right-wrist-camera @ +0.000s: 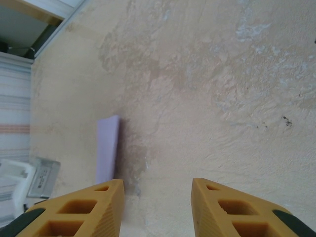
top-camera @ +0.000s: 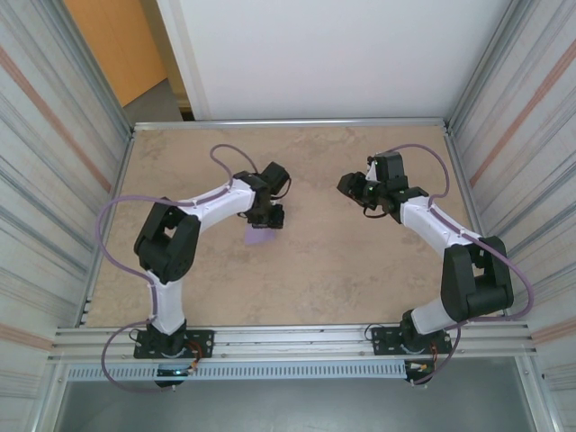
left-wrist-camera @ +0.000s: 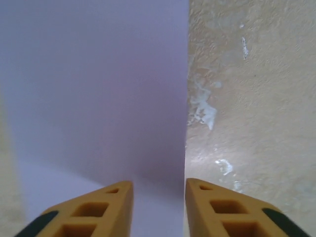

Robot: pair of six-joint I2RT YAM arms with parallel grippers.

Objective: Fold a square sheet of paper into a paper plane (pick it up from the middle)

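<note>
Now we see both grippers with fingers parted and empty: left gripper (left-wrist-camera: 159, 185) low over the lilac paper sheet (left-wrist-camera: 98, 89), right gripper (right-wrist-camera: 158, 183) above the table (right-wrist-camera: 207, 74).

Bare table (top-camera: 315, 279) lay open between the left gripper (top-camera: 270, 216) and the right gripper (top-camera: 353, 186), well apart, and across the whole near half. The left gripper hung low over the lilac paper (top-camera: 260, 237), barring any approach from above. The paper's right edge bordered free tabletop. Corrugated side walls (top-camera: 63, 180) and a white back panel (top-camera: 342, 54) closed in three sides.
</note>
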